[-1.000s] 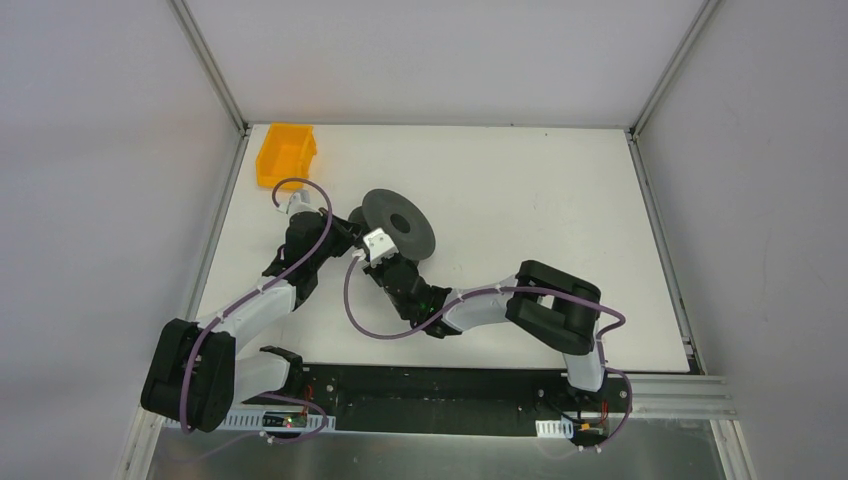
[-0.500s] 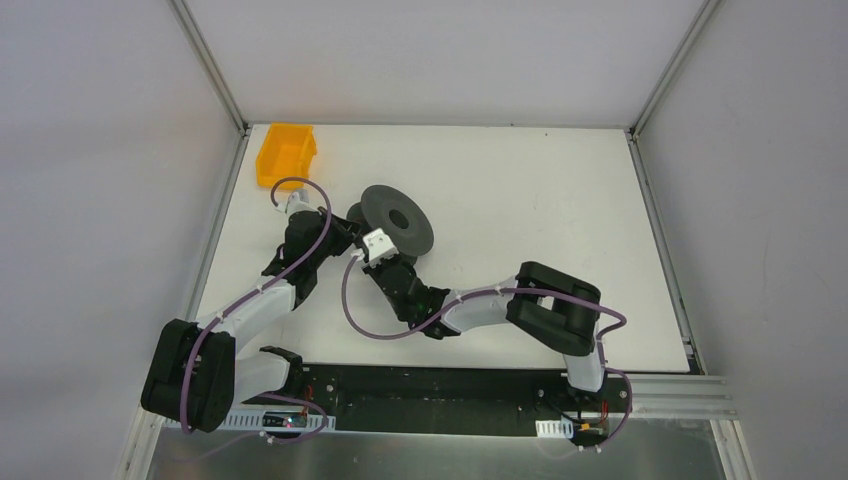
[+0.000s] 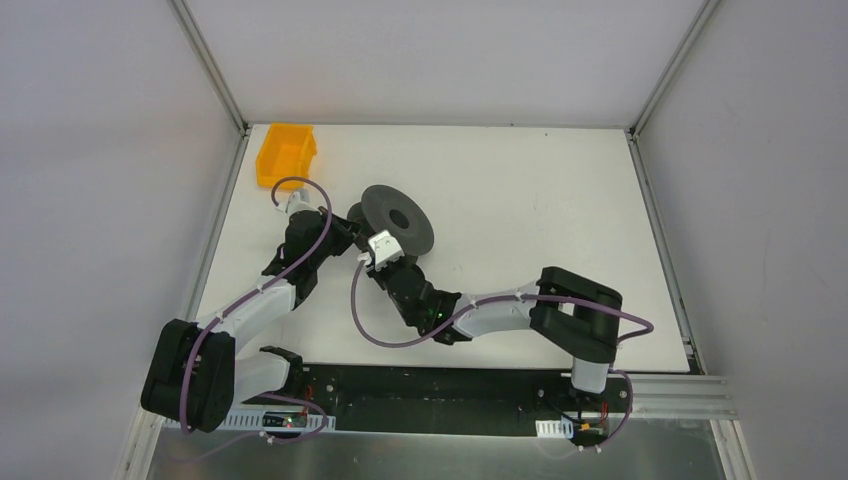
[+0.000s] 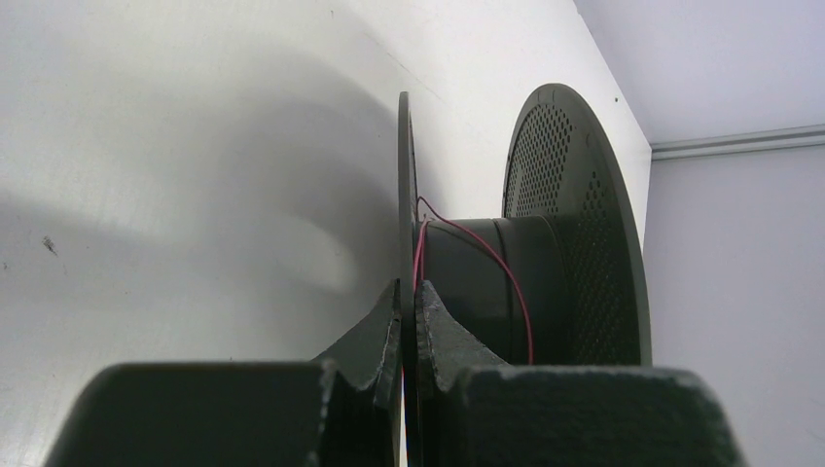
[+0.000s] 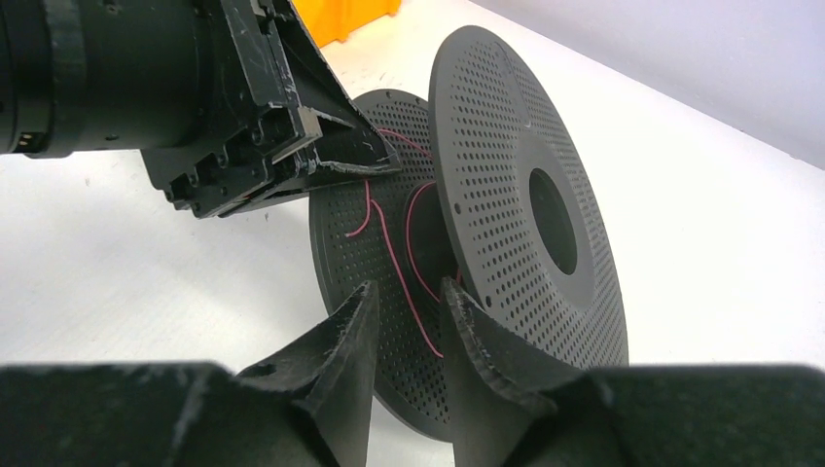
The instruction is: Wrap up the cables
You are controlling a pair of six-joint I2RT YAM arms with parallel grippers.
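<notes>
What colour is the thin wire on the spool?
The wire is red; right wrist view.

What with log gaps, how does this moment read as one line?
left gripper: shut on spool | right gripper: open near wire

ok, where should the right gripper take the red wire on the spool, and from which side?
Take the red wire where its slack strand lies loose across the inner face of the flange that the left gripper pinches. Come in at the rim of the spool, below that gripper, with the right gripper open and edge-on to the gap between flanges. That is likely the only free access.
</notes>
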